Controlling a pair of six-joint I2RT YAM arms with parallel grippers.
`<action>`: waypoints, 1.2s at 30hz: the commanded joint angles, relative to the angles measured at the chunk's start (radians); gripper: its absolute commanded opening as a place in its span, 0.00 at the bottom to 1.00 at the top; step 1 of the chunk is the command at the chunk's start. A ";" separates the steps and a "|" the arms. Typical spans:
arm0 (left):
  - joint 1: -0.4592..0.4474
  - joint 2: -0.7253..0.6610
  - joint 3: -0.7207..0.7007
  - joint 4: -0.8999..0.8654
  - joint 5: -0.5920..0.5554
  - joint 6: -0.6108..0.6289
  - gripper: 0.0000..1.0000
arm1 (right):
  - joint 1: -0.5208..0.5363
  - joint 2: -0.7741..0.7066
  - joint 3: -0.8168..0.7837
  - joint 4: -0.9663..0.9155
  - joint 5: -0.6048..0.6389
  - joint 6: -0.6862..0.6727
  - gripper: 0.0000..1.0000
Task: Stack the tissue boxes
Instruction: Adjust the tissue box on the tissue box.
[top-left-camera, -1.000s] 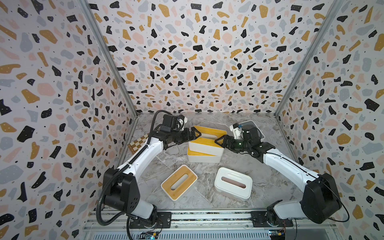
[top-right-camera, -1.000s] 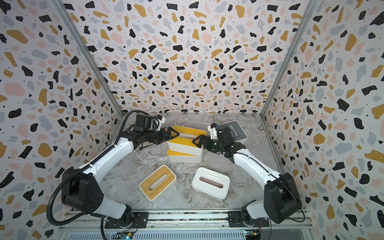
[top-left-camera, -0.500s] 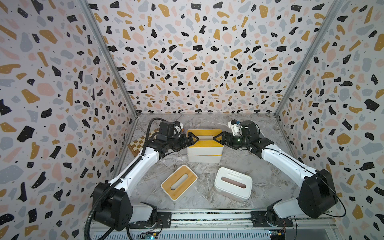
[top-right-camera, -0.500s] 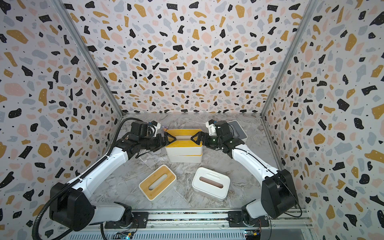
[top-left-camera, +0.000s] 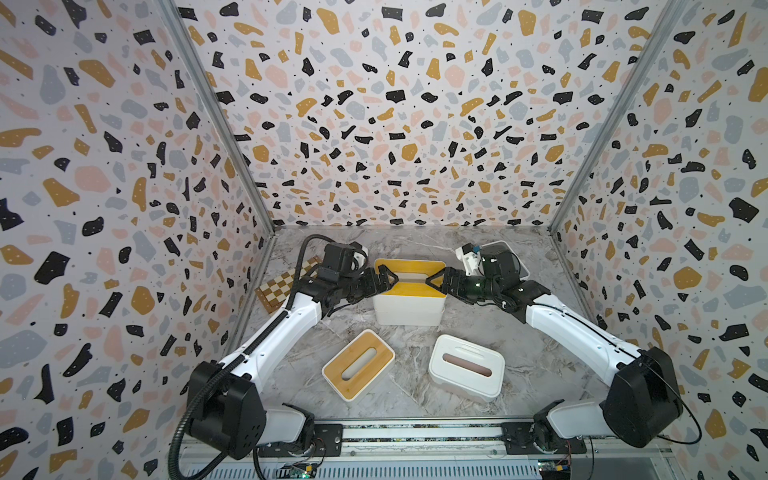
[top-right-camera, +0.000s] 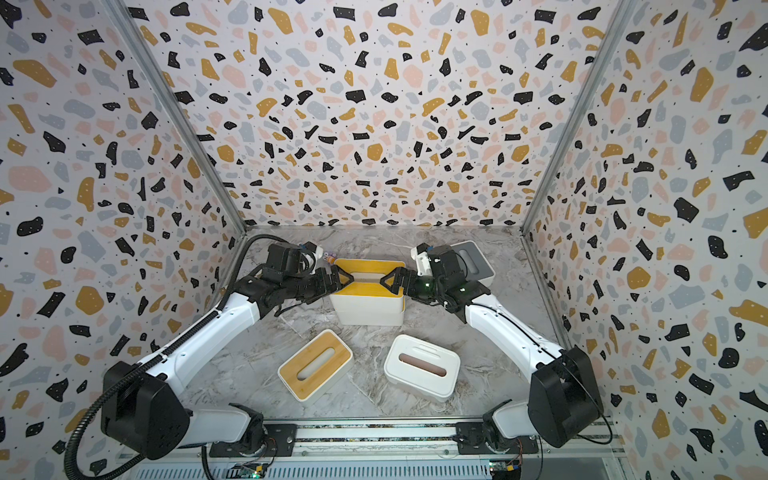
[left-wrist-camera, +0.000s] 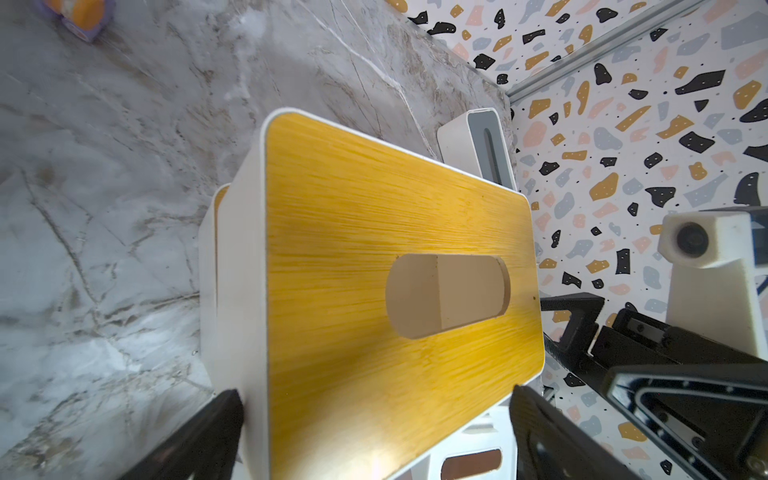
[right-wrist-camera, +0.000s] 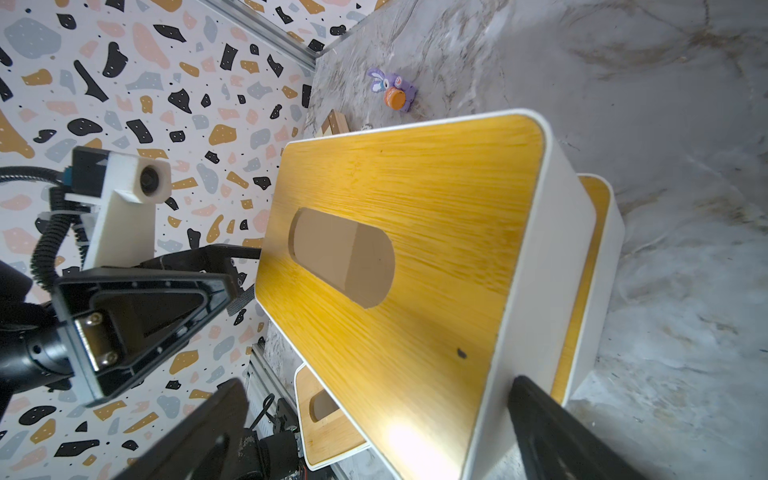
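Marble tabletop (top-left-camera: 415, 332) is showing us no readable writing. Our left gripper (top-left-camera: 384, 277) and right gripper (top-left-camera: 436, 280) are closed on the ends of the yellow-lidded white tissue box (top-left-camera: 409, 286). The wrist views are showing us a small purple toy (right-wrist-camera: 395, 89).

A: Home or lab?
B: Lab test cell. Terrazzo-print panels (top-left-camera: 395, 124) box in three sides, metal corner struts (top-left-camera: 216, 120) join them.
A: And the floor?
B: Marble-look tabletop (top-left-camera: 419, 353), two robot arms bolted to an aluminium rail (top-left-camera: 419, 434) with bare wiring along the front.

A checkered chessboard (top-left-camera: 286, 286) and a purple toy (right-wrist-camera: 395, 92) lie on the marble table (top-left-camera: 415, 399).
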 joint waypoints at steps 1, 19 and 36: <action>-0.013 0.021 0.044 0.014 0.005 0.003 0.99 | 0.033 -0.029 -0.009 0.033 -0.019 0.024 0.99; -0.035 0.037 0.031 0.057 0.008 -0.039 1.00 | -0.028 0.031 0.041 0.040 -0.037 -0.011 0.99; -0.033 0.055 0.083 -0.003 -0.066 -0.018 1.00 | -0.011 0.055 0.051 0.051 -0.036 0.002 0.99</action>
